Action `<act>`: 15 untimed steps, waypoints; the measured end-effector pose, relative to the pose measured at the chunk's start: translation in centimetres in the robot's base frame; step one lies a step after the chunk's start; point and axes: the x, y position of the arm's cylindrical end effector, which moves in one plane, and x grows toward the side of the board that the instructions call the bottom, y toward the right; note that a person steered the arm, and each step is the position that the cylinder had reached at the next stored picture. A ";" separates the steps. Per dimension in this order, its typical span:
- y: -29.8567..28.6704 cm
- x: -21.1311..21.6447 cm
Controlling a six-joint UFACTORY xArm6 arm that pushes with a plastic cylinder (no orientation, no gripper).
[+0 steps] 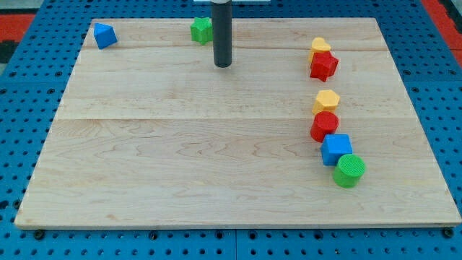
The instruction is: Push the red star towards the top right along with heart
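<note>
My tip [223, 65] touches nothing, well left of the red star [324, 66] seemingly touching the yellow heart [320, 47].

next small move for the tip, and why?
Probably travel toward the view's right and lower, to get under-left of the red star. My tip sits well to its left, beside the green block; the yellow heart already touches the star's top.
</note>
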 end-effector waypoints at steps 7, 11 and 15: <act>14.6 4.6; 22.7 -5.0; 24.8 -10.1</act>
